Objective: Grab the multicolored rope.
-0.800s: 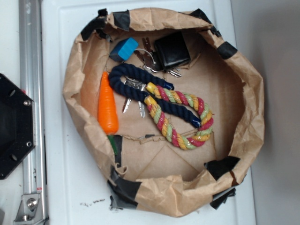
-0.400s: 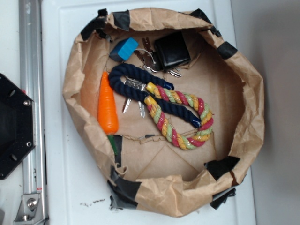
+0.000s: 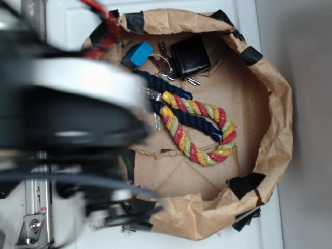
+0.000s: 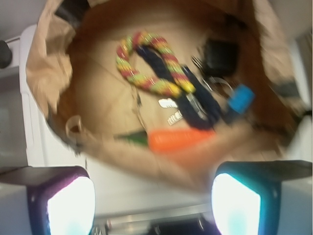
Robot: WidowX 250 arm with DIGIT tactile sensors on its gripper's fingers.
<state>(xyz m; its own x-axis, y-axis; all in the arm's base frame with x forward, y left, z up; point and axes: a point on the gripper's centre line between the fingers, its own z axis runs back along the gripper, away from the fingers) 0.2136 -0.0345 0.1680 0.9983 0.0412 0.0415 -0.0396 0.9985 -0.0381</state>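
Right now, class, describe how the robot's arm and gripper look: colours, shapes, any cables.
In the exterior view the arm is a blurred black bulk with a broad silvery-white band and red cables near its top. In the wrist view the gripper shows two rounded glowing white pads, one in a purple housing, the other in a teal one.

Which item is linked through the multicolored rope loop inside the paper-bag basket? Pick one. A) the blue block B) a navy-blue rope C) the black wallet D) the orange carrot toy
B: the navy-blue rope passes through the multicolored rope loop, while the carrot toy, black wallet and blue block lie apart from it.
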